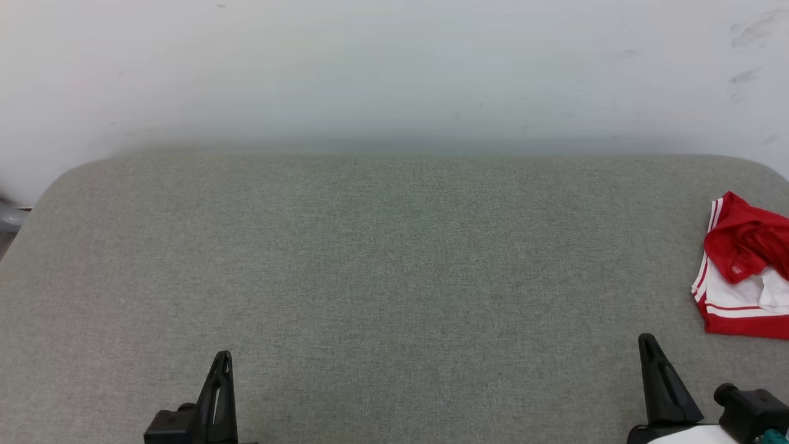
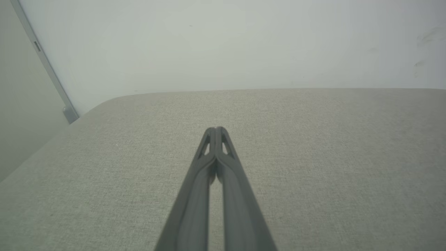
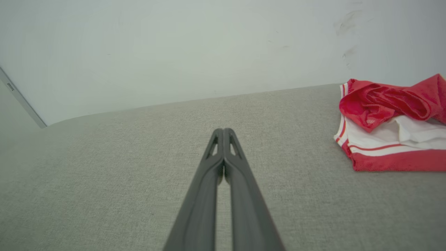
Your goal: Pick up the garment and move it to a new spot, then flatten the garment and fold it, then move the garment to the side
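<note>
Grey fabric surface [image 1: 370, 259], pale wall [image 1: 394, 68] behind. Your red-white jersey [image 1: 743, 271] lies bunched at right. The left gripper [image 1: 223, 357] & right gripper [image 1: 646, 340] hover near edge, both clenched, empty, apart from it.

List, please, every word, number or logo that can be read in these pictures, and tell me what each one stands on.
No text can be read.
One small white mark on the red cloth of the crumpled garment: too small to read.
The grey padded surface and the wall: no text.
</note>
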Motion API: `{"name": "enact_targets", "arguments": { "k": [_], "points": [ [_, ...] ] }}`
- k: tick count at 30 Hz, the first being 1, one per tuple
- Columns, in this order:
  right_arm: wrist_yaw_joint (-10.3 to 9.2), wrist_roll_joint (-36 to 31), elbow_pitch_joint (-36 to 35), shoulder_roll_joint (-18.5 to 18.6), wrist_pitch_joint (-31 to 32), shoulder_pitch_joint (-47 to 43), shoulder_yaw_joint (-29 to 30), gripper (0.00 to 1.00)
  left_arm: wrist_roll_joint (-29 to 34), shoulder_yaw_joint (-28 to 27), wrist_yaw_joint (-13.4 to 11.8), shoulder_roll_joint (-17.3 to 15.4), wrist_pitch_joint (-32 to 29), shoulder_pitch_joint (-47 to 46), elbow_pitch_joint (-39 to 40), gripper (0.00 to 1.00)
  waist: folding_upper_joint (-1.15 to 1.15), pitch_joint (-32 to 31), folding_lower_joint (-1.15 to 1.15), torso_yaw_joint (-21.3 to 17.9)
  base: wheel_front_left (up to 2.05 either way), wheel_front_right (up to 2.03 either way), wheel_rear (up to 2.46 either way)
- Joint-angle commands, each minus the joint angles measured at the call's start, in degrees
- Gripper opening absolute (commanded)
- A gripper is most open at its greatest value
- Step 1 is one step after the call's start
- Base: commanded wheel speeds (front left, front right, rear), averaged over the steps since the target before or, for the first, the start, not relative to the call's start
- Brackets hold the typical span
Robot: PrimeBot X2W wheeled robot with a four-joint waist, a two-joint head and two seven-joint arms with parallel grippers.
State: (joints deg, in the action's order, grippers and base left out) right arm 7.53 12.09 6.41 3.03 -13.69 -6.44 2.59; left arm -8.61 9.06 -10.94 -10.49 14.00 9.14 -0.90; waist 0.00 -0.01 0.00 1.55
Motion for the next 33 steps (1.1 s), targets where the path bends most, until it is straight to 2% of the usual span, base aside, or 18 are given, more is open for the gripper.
{"name": "enact_targets", "arguments": {
  "k": [1,16,33],
  "points": [
    [0.00,3.60,-0.50,0.36,0.56,1.18,-0.07,0.00,-3.75,-0.61,0.75,-0.23,-0.55,-1.30,0.47,0.00,0.00,0.01,0.00,-0.04,0.00,0.00,0.00],
    [-0.01,19.93,1.18,1.04,3.76,3.71,-0.22,0.00,-21.02,-2.37,4.59,0.40,-3.64,-4.58,-2.98,0.00,0.00,0.02,0.00,-0.22,0.00,0.00,0.00],
    [-0.02,35.08,2.62,1.42,7.05,5.90,-0.05,0.00,-37.01,-4.38,8.00,1.24,-6.74,-7.29,-5.49,0.00,0.00,0.05,0.00,-0.44,0.00,0.00,0.00]
  ]
}}
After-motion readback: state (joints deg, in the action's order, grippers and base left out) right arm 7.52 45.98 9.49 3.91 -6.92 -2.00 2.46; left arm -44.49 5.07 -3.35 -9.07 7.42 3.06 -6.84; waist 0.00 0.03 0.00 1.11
